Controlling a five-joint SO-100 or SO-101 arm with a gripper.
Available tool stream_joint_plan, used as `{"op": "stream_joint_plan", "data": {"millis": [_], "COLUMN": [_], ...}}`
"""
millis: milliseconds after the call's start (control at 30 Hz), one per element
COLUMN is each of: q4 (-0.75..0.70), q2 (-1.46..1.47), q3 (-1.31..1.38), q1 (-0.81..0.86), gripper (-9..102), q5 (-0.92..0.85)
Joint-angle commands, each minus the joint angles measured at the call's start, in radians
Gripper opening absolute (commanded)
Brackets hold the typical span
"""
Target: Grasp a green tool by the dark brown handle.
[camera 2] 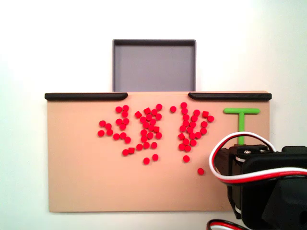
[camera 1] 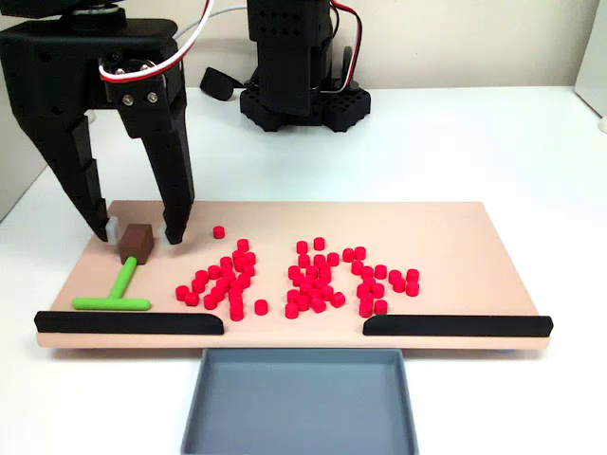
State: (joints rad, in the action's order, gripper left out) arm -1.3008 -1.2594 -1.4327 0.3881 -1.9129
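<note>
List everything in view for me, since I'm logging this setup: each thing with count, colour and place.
green tool: one, bright green T with dark brown handle, left end of board in a fixed view.
red cylinders: dozens, red, scattered mid-board.
board: one, tan, on white table.
black strips: two, along the board's tray-side edge.
tray: one, grey, beyond the gap between strips.
pincer: one, black, open, fingertips either side of the handle.

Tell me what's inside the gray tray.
Nothing shows inside the gray tray; its bare floor is visible in both fixed views. In one fixed view the picture's lower edge cuts off its near end.
</note>
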Motion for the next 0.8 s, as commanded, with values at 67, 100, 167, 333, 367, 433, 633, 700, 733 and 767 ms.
{"op": "stream_joint_plan", "data": {"millis": [67, 100, 167, 333, 367, 433, 633, 700, 733, 767], "q4": [-0.003, -0.002, 0.002, 0.003, 0.003, -0.003, -0.006, -0.006, -0.008, -0.008], "q2": [-0.002, 0.002, 0.006, 0.015, 0.012, 0.008, 0.005, 0.005, 0.005, 0.005], "q3": [0.017, 0.017, 0.017, 0.020, 0.017, 0.017, 0.015, 0.015, 0.015, 0.015], "q1": [-0.009, -0.008, -0.003, 0.006, 0.006, 0.006, 0.008, 0.009, 0.009, 0.009], "gripper": [16, 16, 16, 16, 16, 16, 15, 15, 15, 15], "q5": [0.009, 0.008, 0.003, -0.003, -0.003, 0.000, 0.015, 0.018, 0.018, 0.018]}}
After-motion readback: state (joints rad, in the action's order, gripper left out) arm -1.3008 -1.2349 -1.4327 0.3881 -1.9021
